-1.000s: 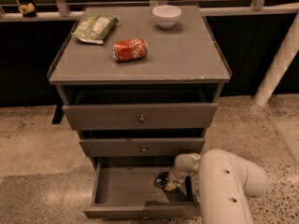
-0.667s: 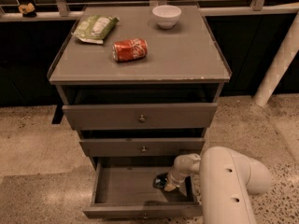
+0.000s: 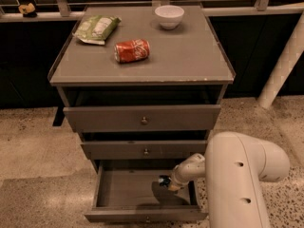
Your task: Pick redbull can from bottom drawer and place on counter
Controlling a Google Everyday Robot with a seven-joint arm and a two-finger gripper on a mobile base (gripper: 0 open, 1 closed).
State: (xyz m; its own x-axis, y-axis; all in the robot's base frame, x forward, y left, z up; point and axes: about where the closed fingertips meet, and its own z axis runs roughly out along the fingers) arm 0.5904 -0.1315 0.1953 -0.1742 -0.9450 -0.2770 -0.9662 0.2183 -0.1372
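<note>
Bottom drawer (image 3: 118, 196) was pulled out, well past the two drawers above it, so its inside was open from overhead. That gave the arm (image 3: 240, 175) room to come in from the right and drop down. Top drawer (image 3: 142, 118) stuck out a bit and middle drawer (image 3: 145, 150) sat further in; neither blocked the reach.

Gripper (image 3: 168, 183) was down inside the bottom drawer, toward its right half and nearer the back than the front. The pale wrist angled down and to the left into the drawer, with a dark shadow on the drawer floor just beneath the tip.

Redbull can (image 3: 164, 179) was in the bottom drawer, right at the gripper tip. Only a small blue and dark bit showed, and the rest was covered by the gripper. The can looked to be inside the gripper. The gripper was closed on it, but I could not tell whether the can was upright.

Judgement: this was the lift stage and the can was not out of the drawer yet.

Counter (image 3: 190, 56) was the drop spot. A soda can (image 3: 132, 50) lay on its side left of centre. A green bag (image 3: 97, 28) lay at the back left and a white bowl (image 3: 169, 16) stood at the back, right of centre. The front right part of the counter was bare, so it was the likely place for the can.
</note>
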